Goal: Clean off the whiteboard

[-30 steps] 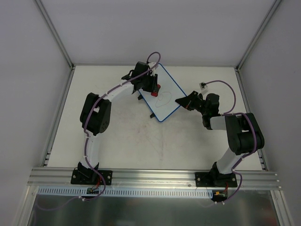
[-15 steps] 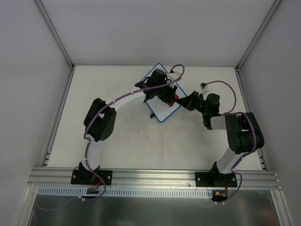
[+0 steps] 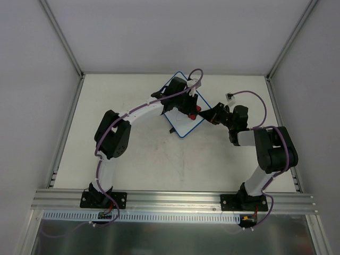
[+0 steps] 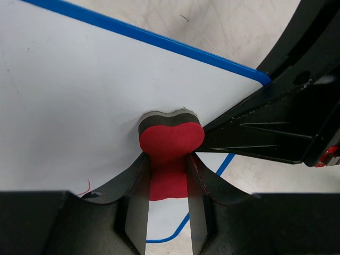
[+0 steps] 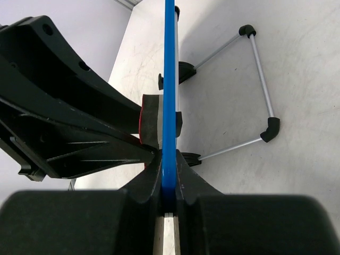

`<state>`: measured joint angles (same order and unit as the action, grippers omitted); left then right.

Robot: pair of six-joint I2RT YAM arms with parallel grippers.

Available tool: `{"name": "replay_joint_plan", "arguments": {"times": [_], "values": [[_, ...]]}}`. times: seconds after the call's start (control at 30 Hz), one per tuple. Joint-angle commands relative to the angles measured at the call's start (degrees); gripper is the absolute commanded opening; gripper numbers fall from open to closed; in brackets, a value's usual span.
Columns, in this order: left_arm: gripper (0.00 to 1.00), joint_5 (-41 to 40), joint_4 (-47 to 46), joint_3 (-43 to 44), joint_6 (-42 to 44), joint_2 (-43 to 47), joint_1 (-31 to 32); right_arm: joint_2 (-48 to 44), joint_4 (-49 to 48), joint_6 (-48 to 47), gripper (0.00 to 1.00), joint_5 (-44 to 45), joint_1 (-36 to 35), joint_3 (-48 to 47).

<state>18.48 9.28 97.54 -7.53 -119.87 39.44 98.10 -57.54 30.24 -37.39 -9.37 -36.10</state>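
- The left gripper [image 4: 167,162] has its two black fingers [image 4: 135,196] drawn narrow around a small red heart-shaped foam eraser with a dark backing layer [image 4: 171,139], which fills the gap between them.
- The eraser's rounded end sticks out just past the fingertips and presses onto the white face of the flat rectangular whiteboard with a thin blue rim [image 4: 69,95].
- A thin red pen stroke [image 4: 85,188] shows on the board just beside the outer side of one left finger.
- The right gripper [image 5: 169,178] pinches the whiteboard's blue rim, with one finger [image 5: 151,172] on each face, so the jaws stand only the board's thickness apart.
- In the right wrist view the board runs edge-on straight out from between these fingers; the left gripper and eraser lie against one face, close to the right fingertips.
- On the other face, a silver wire stand with black corner caps [image 5: 260,71] swings out from two black tabs on the board.
- From above, the board sits between the two grippers on the pale table [image 3: 133,149], towards its far side, its near corner showing below the left wrist.
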Motion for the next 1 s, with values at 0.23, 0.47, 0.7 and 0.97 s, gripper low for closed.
{"name": "replay_joint_plan", "arguments": {"times": [0.23, 0.47, 0.7, 0.97], "values": [[0.00, -12.0, 1.3, -6.3, -15.1, -5.2, -4.4, 0.9, -3.9, -2.0, 0.00, -5.3, -2.5, -1.8], [0.00, -5.5, -0.4, -10.5, -26.6, -6.5, -11.7, 0.7, -4.6, -1.6, 0.00, -5.4, -2.1, -1.3], [0.00, -8.9, -3.5, -16.5, -29.6, -3.6, -11.8, 0.6, -5.0, -1.3, 0.00, -5.6, -1.9, -1.3], [0.00, -14.7, -4.5, -19.3, -28.2, -0.1, -9.4, 0.4, -5.3, -0.9, 0.00, -5.7, -1.8, -1.2]]}}
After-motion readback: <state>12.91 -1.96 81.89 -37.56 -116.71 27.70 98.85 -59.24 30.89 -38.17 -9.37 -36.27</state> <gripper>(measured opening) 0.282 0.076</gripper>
